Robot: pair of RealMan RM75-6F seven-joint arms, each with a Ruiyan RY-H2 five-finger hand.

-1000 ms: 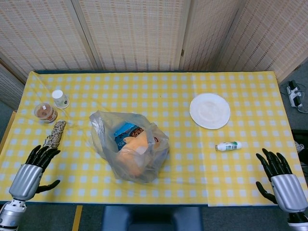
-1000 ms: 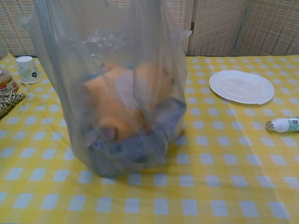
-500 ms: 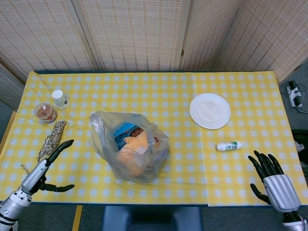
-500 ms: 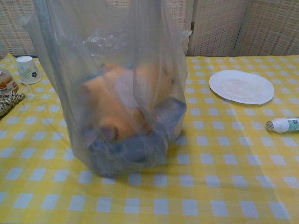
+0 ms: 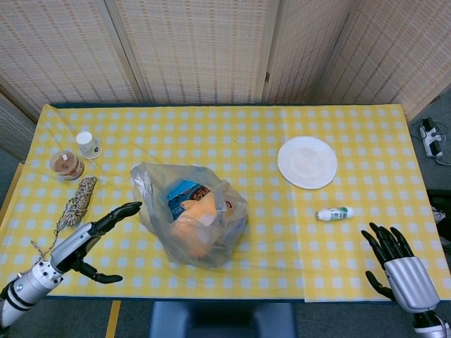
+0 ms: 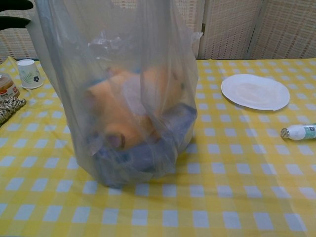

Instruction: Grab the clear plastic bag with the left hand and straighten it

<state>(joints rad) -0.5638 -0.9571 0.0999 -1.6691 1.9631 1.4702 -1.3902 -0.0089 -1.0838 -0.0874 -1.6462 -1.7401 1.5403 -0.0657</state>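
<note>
Table (image 5: 246,134): a yellow-checked cloth is seen spread over the table top, with everything else laid on it.
Bag (image 5: 190,222): the clear plastic sack is placed near the table's middle, toward the near edge, slumped over orange and blue contents; in the chest view its film rises tall and wrinkled. It is judged soft, thin and slippery, with its weight low down, so the load is likely to sag when lifted. The loose upper film on the left side is judged the best hold, since the bulge would only slide.
Plate (image 5: 307,162): set well apart, to the far right.
Left hand (image 5: 95,229): shown empty, fingers spread and stretched toward the bag's left side, just beside it, not touching.
Right hand (image 5: 396,257): shown empty, fingers apart, at the near right edge.
Bottle (image 5: 334,213): laid on its side near the plate.
</note>
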